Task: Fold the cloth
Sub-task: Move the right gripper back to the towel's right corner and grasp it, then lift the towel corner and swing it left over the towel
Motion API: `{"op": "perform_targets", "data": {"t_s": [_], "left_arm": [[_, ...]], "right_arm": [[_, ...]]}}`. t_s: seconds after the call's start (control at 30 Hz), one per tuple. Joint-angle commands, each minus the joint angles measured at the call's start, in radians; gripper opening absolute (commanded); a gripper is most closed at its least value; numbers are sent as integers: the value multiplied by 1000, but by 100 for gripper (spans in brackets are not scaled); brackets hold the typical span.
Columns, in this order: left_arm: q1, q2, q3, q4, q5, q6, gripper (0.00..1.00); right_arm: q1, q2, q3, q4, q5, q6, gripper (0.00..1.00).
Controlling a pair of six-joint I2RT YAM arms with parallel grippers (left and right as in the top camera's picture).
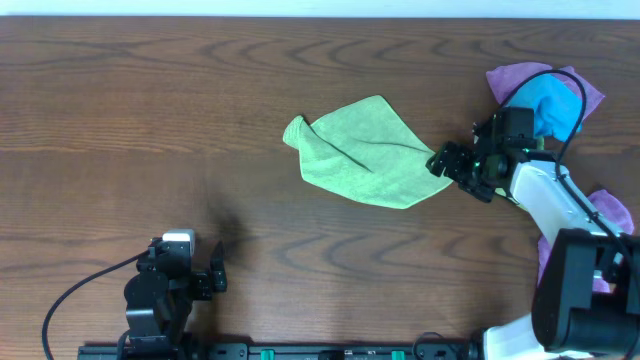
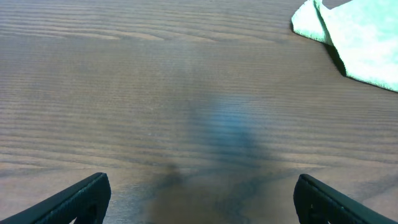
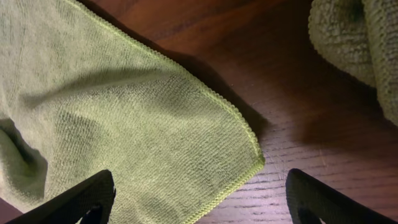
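Note:
A light green cloth (image 1: pixel 360 155) lies crumpled and partly folded in the middle of the wooden table. My right gripper (image 1: pixel 452 163) is open at the cloth's right corner. In the right wrist view the cloth's hemmed corner (image 3: pixel 155 137) lies between the spread fingers (image 3: pixel 199 202), flat on the wood. My left gripper (image 1: pixel 205 280) is open and empty near the front left of the table, far from the cloth. In the left wrist view (image 2: pixel 199 199) the cloth's edge (image 2: pixel 354 37) shows at the top right.
A pile of other cloths, blue (image 1: pixel 550 105) and purple (image 1: pixel 560 80), lies at the right edge behind the right arm. More purple cloth (image 1: pixel 610 215) lies lower right. A folded edge of cloth (image 3: pixel 354 37) shows at the top right of the right wrist view.

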Motion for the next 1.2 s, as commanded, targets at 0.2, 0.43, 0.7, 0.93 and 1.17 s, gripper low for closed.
{"op": "perform_targets", "data": {"t_s": [0.2, 0.43, 0.7, 0.93, 1.17], "left_arm": [[-4, -6, -6, -1, -3, 14, 95], [-4, -6, -6, -1, -3, 14, 95], [-4, -6, -6, -1, -3, 14, 95], [-4, -6, -6, -1, -3, 14, 95], [-4, -6, -6, -1, -3, 14, 95]], "right_arm": [[-4, 71, -8, 29, 13, 43, 81], [-4, 112, -8, 51, 9, 42, 48], [-3, 111, 1, 334, -87, 61, 1], [22, 112, 55, 613, -90, 219, 1], [117, 112, 145, 757, -34, 285, 2]]}}
